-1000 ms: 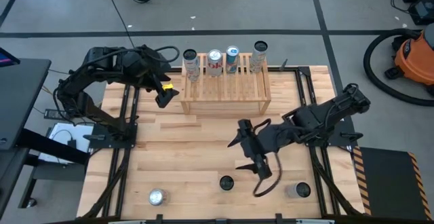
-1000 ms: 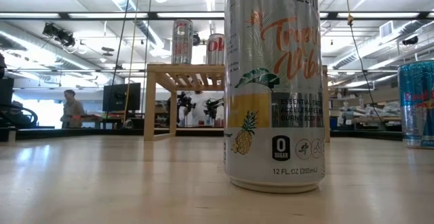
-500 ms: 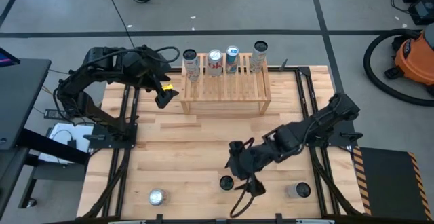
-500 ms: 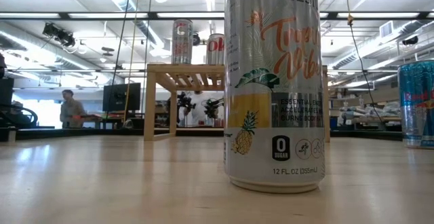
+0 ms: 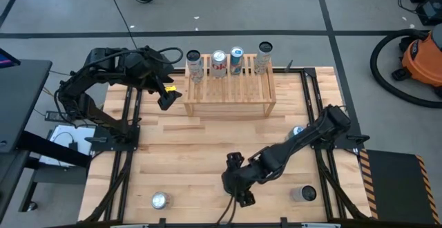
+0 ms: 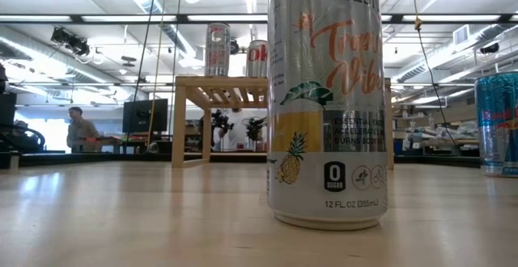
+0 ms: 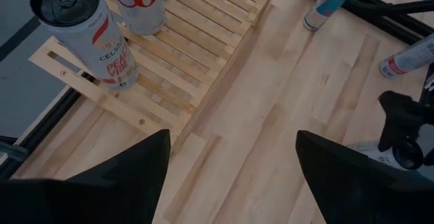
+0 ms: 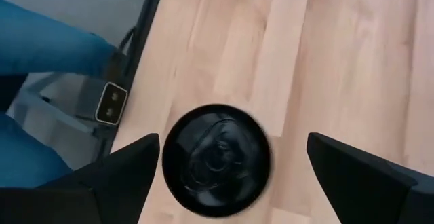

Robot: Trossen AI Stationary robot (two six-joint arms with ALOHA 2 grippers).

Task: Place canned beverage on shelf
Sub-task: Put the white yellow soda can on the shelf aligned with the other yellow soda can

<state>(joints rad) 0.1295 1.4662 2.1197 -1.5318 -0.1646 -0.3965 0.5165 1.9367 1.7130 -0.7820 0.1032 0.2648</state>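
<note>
The light wood shelf (image 5: 230,93) stands at the table's far middle, with several cans upright along its far edge (image 5: 219,59). A black-topped Celsius can (image 8: 217,157) stands upright on its base near the table's front edge (image 6: 328,97). My right gripper (image 5: 235,184) hangs open just over it, one finger on either side of the can's top (image 8: 230,149), apart from it. My left gripper (image 5: 166,98) waits open and holding nothing, raised beside the shelf's left end (image 7: 230,163).
A silver-topped can (image 5: 160,200) stands at the front left and another can (image 5: 304,194) at the front right. A third can (image 5: 297,130) stands by the right arm. A blue Red Bull can (image 6: 498,121) shows at the low view's right edge.
My right gripper has gone down and toward the table's near edge and left, rolling a little, until it hangs over the black-topped can. The can by the right arm, hidden under that arm before, shows now.
</note>
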